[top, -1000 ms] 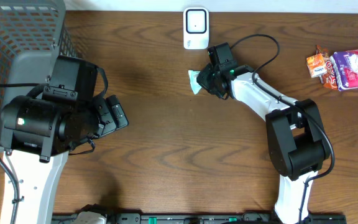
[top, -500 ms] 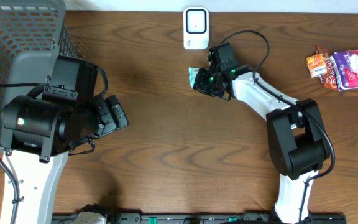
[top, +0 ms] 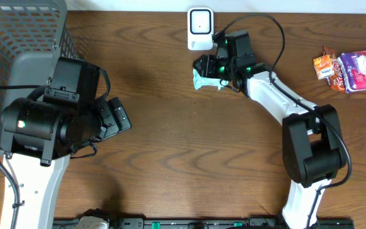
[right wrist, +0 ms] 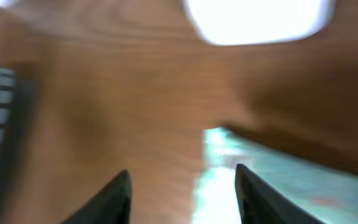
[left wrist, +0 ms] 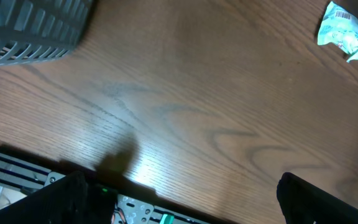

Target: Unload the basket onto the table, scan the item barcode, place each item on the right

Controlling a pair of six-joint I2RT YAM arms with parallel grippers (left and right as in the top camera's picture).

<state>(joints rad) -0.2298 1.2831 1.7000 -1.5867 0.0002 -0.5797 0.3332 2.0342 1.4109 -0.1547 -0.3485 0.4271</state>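
The item, a small teal and white packet (top: 203, 79), lies on the wooden table just below the white scanner (top: 200, 28). My right gripper (top: 207, 67) hovers over the packet's upper edge, close to the scanner. In the blurred right wrist view its fingers (right wrist: 122, 194) stand apart, open, with the packet (right wrist: 225, 180) by the right finger and the scanner (right wrist: 260, 18) at the top. My left gripper (top: 116, 114) is open far to the left. From the left wrist view the packet (left wrist: 345, 34) shows a barcode label.
A grey mesh basket (top: 18, 38) fills the back left corner and shows again as the basket (left wrist: 30, 28) in the left wrist view. Several snack packets (top: 351, 69) lie at the far right. A black rail (left wrist: 17, 171) runs along the table's front edge.
The right gripper rose toward the scanner, then its jaws came apart, and the packet now rests on the table. The left arm has not moved.
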